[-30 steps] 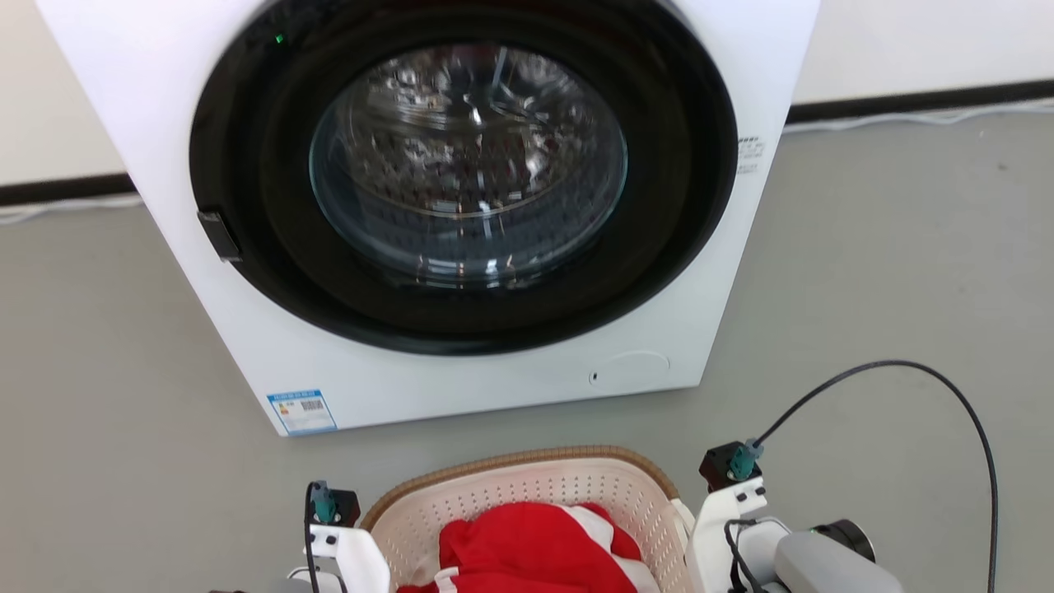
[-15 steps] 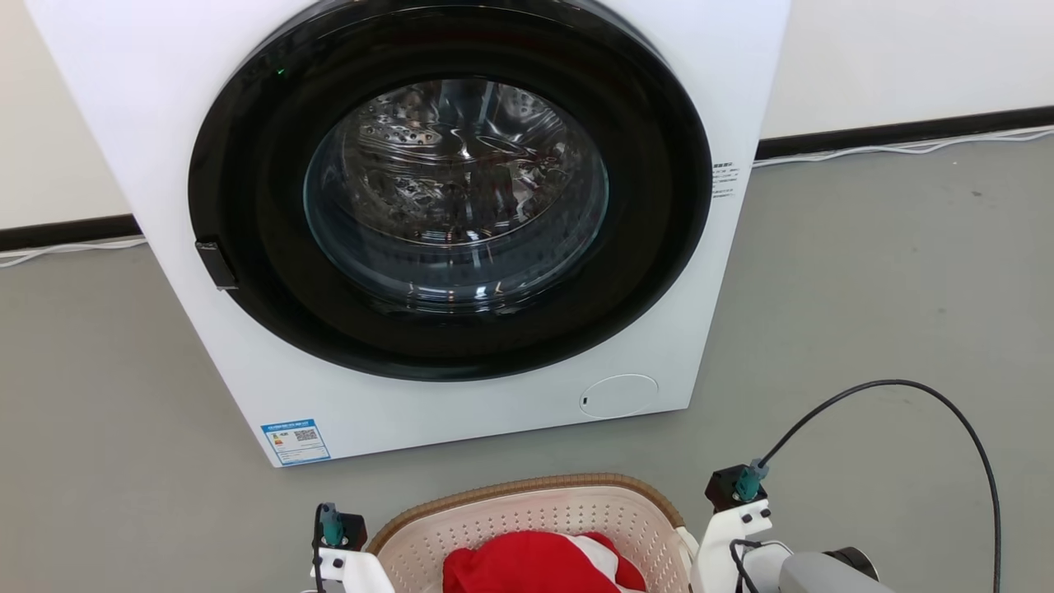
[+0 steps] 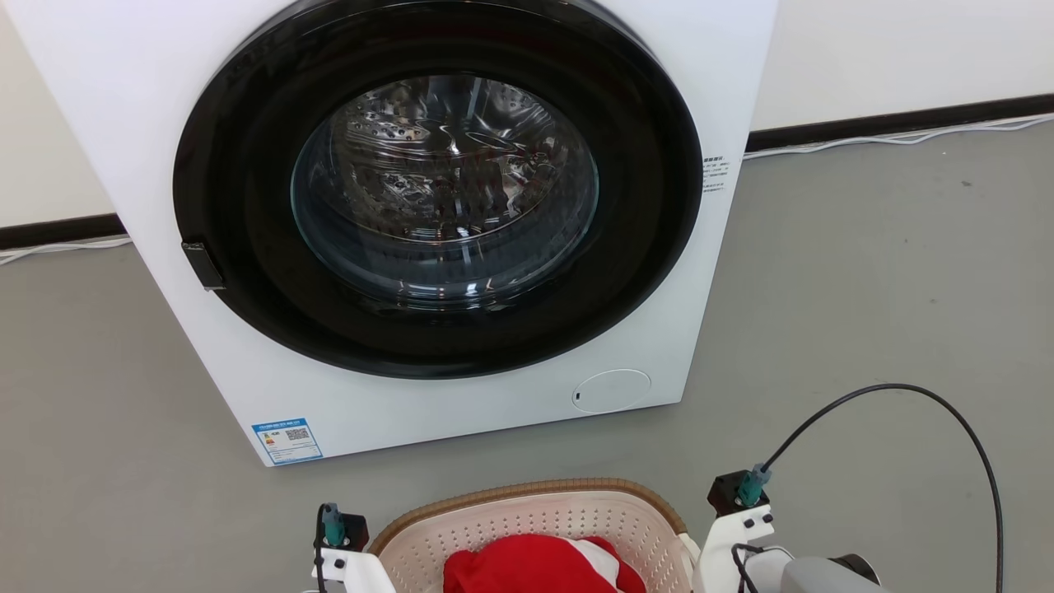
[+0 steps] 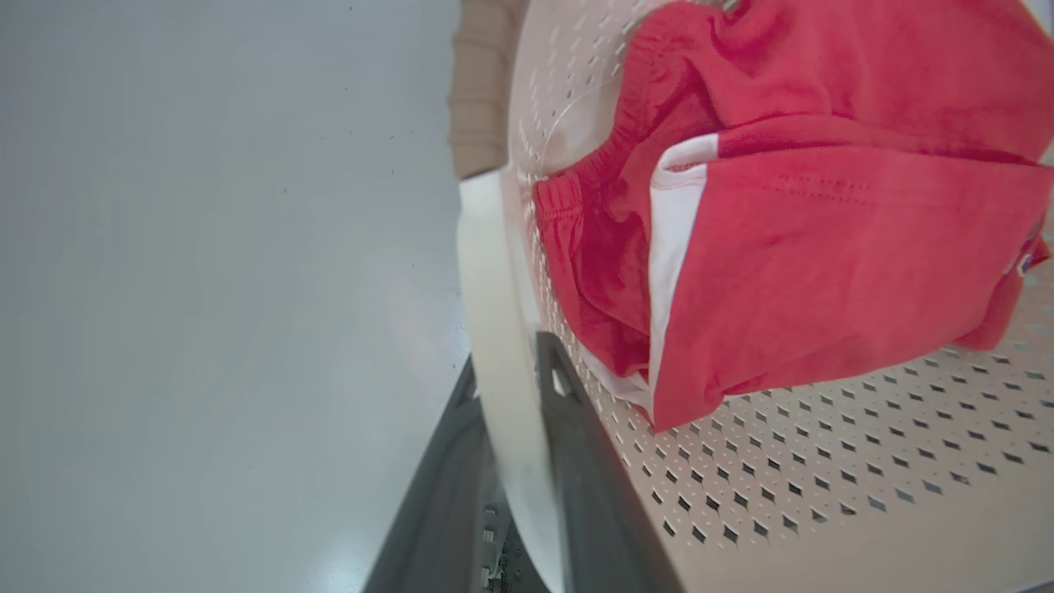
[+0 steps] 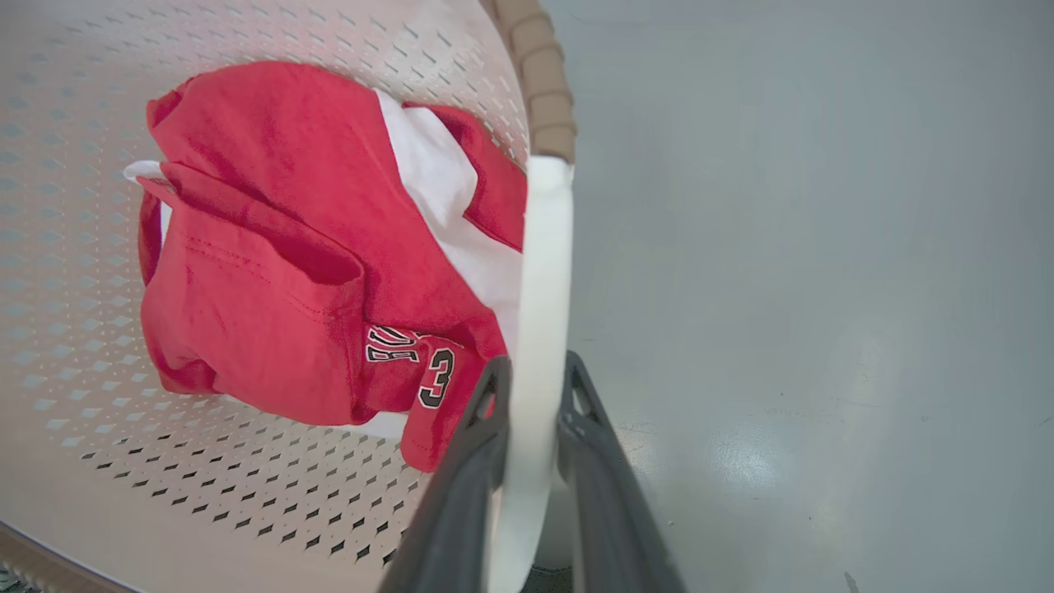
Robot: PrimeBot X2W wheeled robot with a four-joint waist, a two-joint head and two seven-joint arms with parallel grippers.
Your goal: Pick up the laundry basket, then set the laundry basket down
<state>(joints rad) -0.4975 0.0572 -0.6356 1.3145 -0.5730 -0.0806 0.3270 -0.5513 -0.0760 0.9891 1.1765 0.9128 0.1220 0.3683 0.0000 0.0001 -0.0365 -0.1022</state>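
The laundry basket point(image 3: 535, 517), cream and perforated with a brown woven rim, sits at the bottom middle of the head view between my two wrists. A red and white garment point(image 3: 527, 567) lies in it. In the left wrist view my left gripper point(image 4: 510, 362) is shut on the basket's white loop handle point(image 4: 492, 280), one dark finger point(image 4: 585, 461) inside the basket wall point(image 4: 823, 469). In the right wrist view my right gripper point(image 5: 535, 366) is shut on the other white handle point(image 5: 545, 247), beside the garment point(image 5: 272, 272). Grey floor shows blurred past both handles.
A large white washing machine point(image 3: 123, 123) stands just ahead of the basket, its round black-rimmed glass door point(image 3: 445, 189) closed. A black cable point(image 3: 906, 387) loops up from my right wrist. Grey floor point(image 3: 865, 272) stretches right to the dark baseboard point(image 3: 906, 123).
The whole head picture has shifted, so the camera moved: the washing machine and basket now sit lower and a little left in it. Both grips on the handles are unchanged.
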